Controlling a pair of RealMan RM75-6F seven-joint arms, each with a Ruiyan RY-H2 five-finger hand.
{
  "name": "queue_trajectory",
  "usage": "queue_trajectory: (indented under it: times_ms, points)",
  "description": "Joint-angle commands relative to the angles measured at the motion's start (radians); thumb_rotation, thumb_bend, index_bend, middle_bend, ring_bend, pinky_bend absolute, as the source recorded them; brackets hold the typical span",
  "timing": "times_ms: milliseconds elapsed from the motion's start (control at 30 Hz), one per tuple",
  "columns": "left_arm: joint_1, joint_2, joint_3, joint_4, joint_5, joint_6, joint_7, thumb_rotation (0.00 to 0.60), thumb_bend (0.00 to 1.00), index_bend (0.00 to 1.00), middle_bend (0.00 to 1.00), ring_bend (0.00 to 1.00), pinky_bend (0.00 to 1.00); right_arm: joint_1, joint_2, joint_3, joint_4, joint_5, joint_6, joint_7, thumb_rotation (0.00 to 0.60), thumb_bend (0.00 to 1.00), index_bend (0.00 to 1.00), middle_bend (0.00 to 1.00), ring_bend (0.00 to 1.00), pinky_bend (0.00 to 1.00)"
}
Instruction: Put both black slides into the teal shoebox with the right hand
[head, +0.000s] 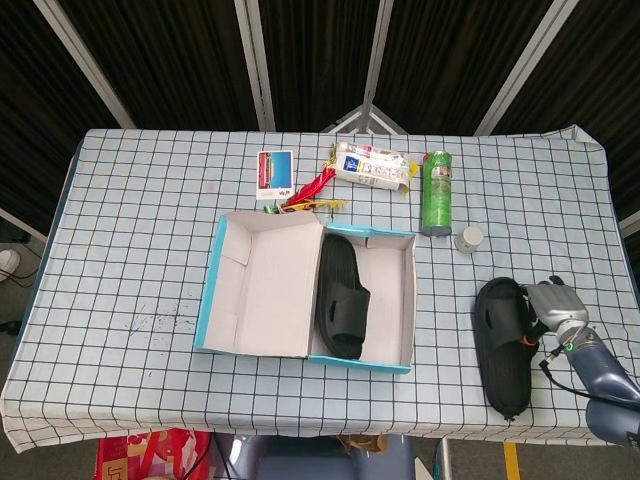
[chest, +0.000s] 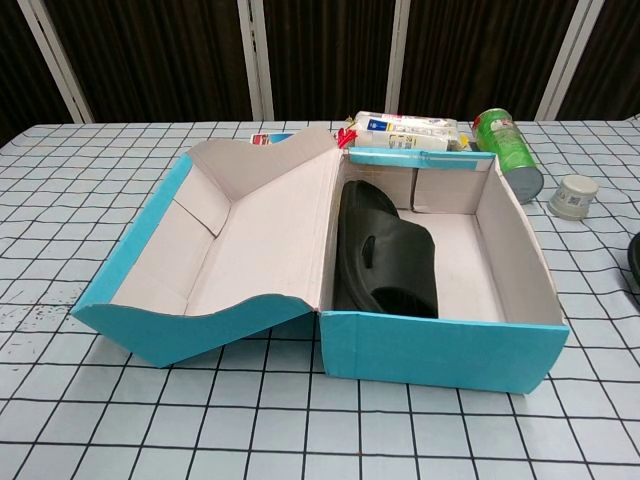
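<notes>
The teal shoebox (head: 207, 300) lies open mid-table with its lid folded out to the left. One black slide (head: 341, 295) lies inside the box along its left side, also seen in the chest view as the slide in the box (chest: 385, 260). The second black slide (head: 502, 350) is to the right of the box near the table's front right edge. My right hand (head: 550, 306) grips its right rim near the strap. In the chest view only a dark sliver of this slide (chest: 634, 262) shows at the right border. The left hand appears in neither view.
Behind the box lie a green can (head: 437, 192), a small white jar (head: 468, 238), a snack packet (head: 372, 166), a card (head: 274, 168) and a red-yellow bundle (head: 312, 190). The table's front edge runs just below the held slide.
</notes>
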Motion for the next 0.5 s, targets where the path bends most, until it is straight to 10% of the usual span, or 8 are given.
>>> queue_trajectory:
  times_ms: [33, 500]
  points:
    - [0.000, 0.001, 0.000, 0.000, 0.001, 0.000, -0.001, 0.600, 0.37, 0.10, 0.04, 0.00, 0.09, 0.001, 0.021, 0.002, -0.020, -0.001, 0.001, 0.004, 0.600, 0.41, 0.55, 0.55, 0.19, 0.00]
    - [0.003, 0.008, 0.001, 0.001, 0.001, -0.006, -0.027, 0.600, 0.37, 0.10, 0.04, 0.00, 0.09, 0.016, 0.145, 0.023, -0.139, 0.012, 0.041, 0.005, 0.600, 0.42, 0.55, 0.55, 0.19, 0.00]
